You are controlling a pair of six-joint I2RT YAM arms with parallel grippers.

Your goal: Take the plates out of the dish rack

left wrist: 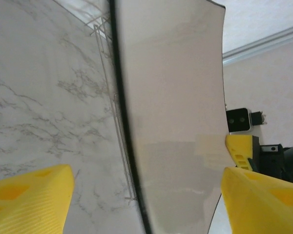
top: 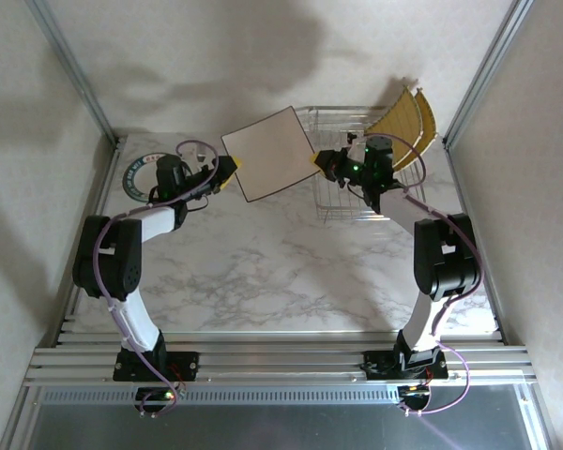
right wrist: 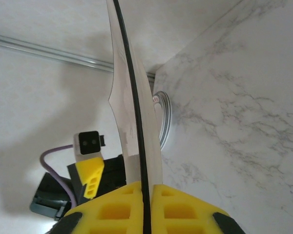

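We are pinching the white square plate (top: pixel 267 153) between the closed jaws of our right gripper (top: pixel 320 161), and we are holding our left gripper (top: pixel 227 172) with its jaws apart, one either side of the plate.

Half hidden under left arm (top: pixel 155 220), left of white square plate (top: pixel 267 153): teal-rimmed plate (top: pixel 134 178). Right, partly covered: dish rack (top: pixel 347 117).

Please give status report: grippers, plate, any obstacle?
Right gripper shut on square white plate, held mid-air. Left gripper open around its opposite edge. Mustard-yellow plates in silver wire rack. No obstacle seen.
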